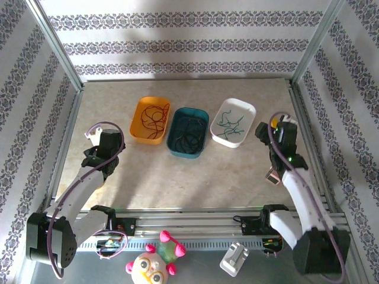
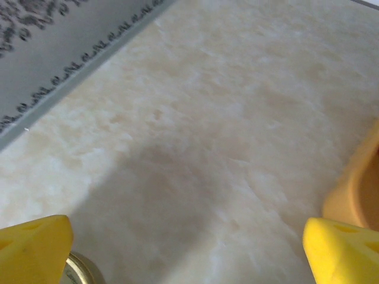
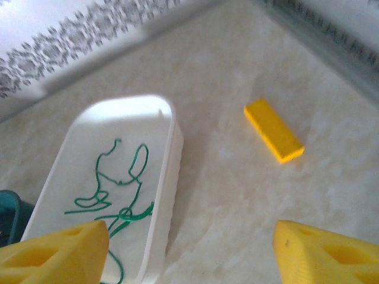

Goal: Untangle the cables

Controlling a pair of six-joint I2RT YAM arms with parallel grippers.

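Observation:
The cables lie sorted in three trays at the back of the table. A red cable is in the orange tray, a black cable in the teal tray, and a green cable in the white tray. My left gripper hangs open over bare table left of the orange tray. My right gripper is open just right of the white tray's rim, with nothing between its fingers.
A small yellow block lies on the table right of the white tray. Patterned walls and a metal frame close in the table on three sides. A toy and a white clip sit below the front rail.

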